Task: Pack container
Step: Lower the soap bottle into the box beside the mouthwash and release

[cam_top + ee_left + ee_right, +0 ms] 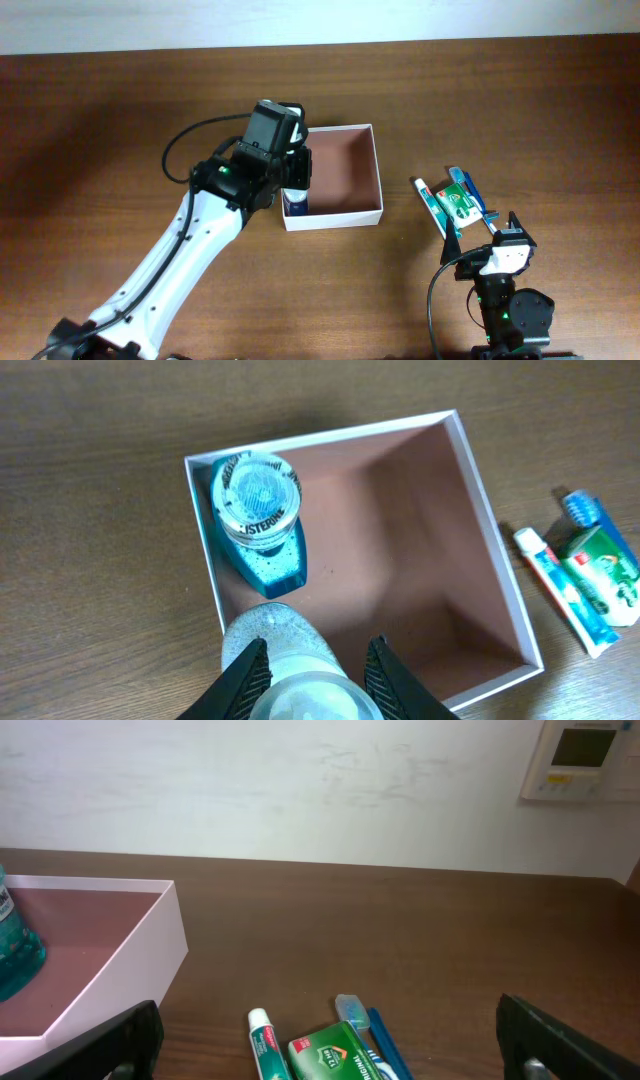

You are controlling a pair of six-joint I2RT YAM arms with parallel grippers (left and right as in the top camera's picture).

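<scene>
As we see the container from overhead: the container [345, 214] sits mid-table, its reddish floor mostly bare on the right side.
Left gripper, overhead: the left gripper [296, 185] hangs over the container's front-left corner. A white-and-blue bottle shows just below it, and from here we cannot tell which bottle it is.
Right gripper, overhead: the right gripper [483, 233] is parked near the front edge, well apart from the container, with nothing between its fingers.
Loose items, overhead: a toothpaste tube [432, 205], a green box [462, 200], a toothbrush and a slim blue item lie together on the table [120, 120], to the right of the container.
Packed, left wrist: one teal mouthwash bottle [258, 510] stands upright inside, tucked against the left wall.
In hand, left wrist: the fingers are closed around a clear bottle [290, 660] with a frosted top, near the wall nearest this camera. We cannot tell whether it touches the floor.
Free room, left wrist: most of the inside is unoccupied.
Container, right wrist: its white wall [130, 960] is at the left, with the teal bottle at the frame's edge.
Right hand, right wrist: the fingers are spread wide and empty, with the four loose items lying on the table just ahead of them.
Progress, our judgement: one bottle is packed and a second is held at the container, not yet released. Four items are still outside, so we put the task at roughly the early-middle stage.
</scene>
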